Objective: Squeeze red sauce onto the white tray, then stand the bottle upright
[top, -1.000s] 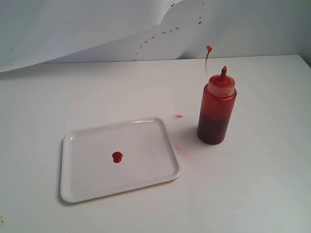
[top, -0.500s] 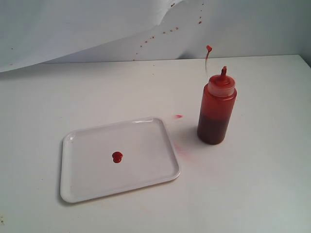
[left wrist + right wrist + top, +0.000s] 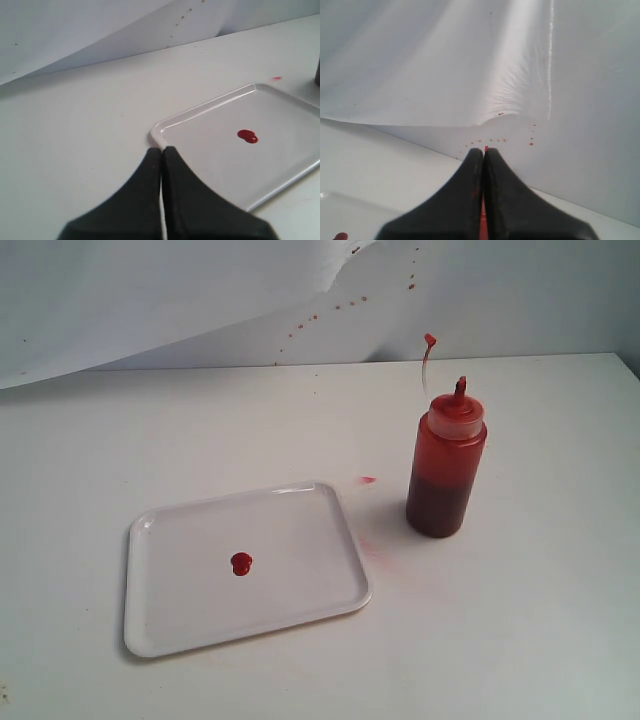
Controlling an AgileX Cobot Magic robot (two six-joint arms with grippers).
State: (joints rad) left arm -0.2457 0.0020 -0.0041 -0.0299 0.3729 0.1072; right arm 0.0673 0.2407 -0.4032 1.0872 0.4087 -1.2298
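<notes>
The bottle point(image 3: 445, 465) stands upright on the table to the right of the white tray point(image 3: 290, 530), with its small cap point(image 3: 430, 339) held up on a thin strap. A small blob of red sauce point(image 3: 241, 563) lies near the tray's middle. Neither gripper shows in the exterior view. My left gripper point(image 3: 162, 149) is shut and empty, its tips over a corner of the white tray point(image 3: 215, 145), with the red sauce point(image 3: 248, 136) beyond. My right gripper point(image 3: 484, 150) is shut, and a red sliver point(image 3: 483, 215) shows through the slit between its jaws.
A faint pink smear point(image 3: 367, 480) marks the table between tray and bottle. A draped white sheet point(image 3: 150, 300) with small red specks point(image 3: 330, 310) forms the backdrop behind the table. The table's right edge runs near the far right corner point(image 3: 630, 365).
</notes>
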